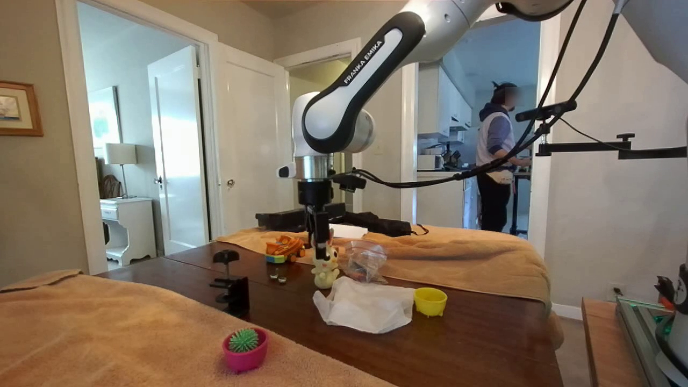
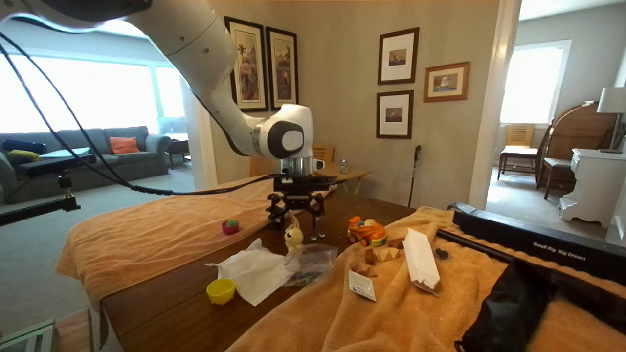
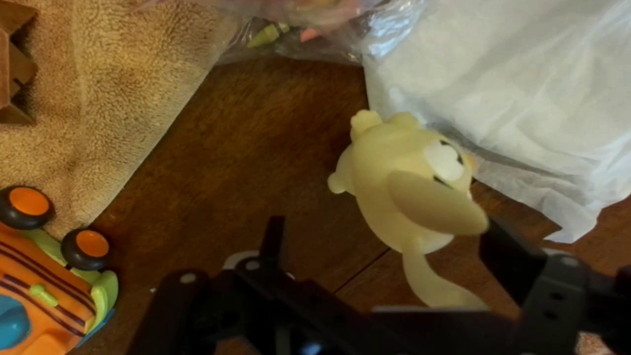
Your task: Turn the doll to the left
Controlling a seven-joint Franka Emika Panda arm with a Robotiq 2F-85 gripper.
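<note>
The doll is a pale yellow rabbit-like figure with long ears, standing upright on the dark wooden table. It shows in both exterior views point(image 1: 325, 273) point(image 2: 293, 238) and from above in the wrist view point(image 3: 379, 172), where its face points to the right, toward the white sheet. My gripper point(image 2: 297, 222) is open with its fingers wide apart, pointing down just above the doll. In the wrist view the gripper point(image 3: 384, 231) has one finger on each side of the doll's ears. One ear tip overlaps the right finger; I cannot tell whether they touch.
A crumpled white sheet point(image 3: 493, 64) and a clear plastic bag point(image 3: 315, 29) lie beside the doll. An orange toy vehicle point(image 2: 367, 232), a yellow cup point(image 1: 430, 302), a black clamp point(image 1: 234, 293) and a pink pot point(image 1: 245, 357) stand around. Orange towels point(image 2: 313, 313) cover the table's sides.
</note>
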